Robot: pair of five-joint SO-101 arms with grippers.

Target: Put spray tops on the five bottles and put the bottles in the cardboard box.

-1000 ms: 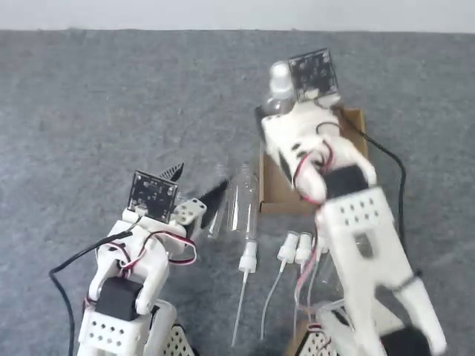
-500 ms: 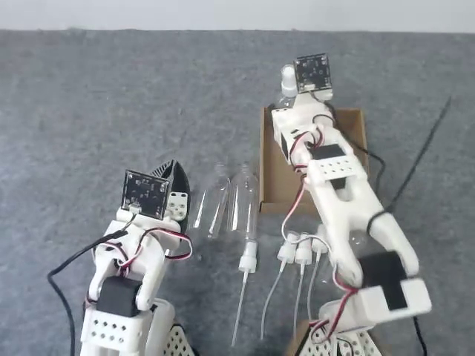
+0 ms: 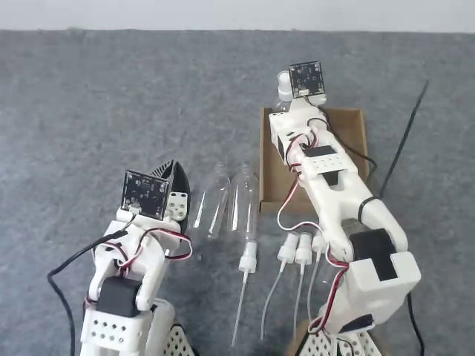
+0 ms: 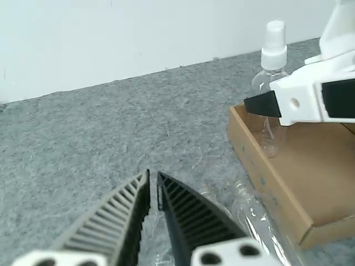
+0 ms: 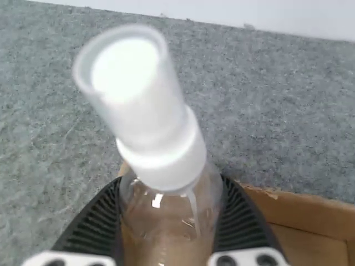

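Bottles (image 3: 243, 204) and loose spray tops (image 3: 288, 248) lie just beside the cardboard box (image 3: 349, 122).

The right arm (image 3: 335, 194) reaches over the cardboard box (image 3: 353, 130) toward the far edge of the grey worktop (image 3: 111, 89), with a capped bottle (image 3: 283, 85) upright at its tip. Two clear bottles (image 3: 226, 204) lie between the box and the left end effector (image 3: 175, 167). Spray tops (image 3: 300, 248) lie toward the near edge.
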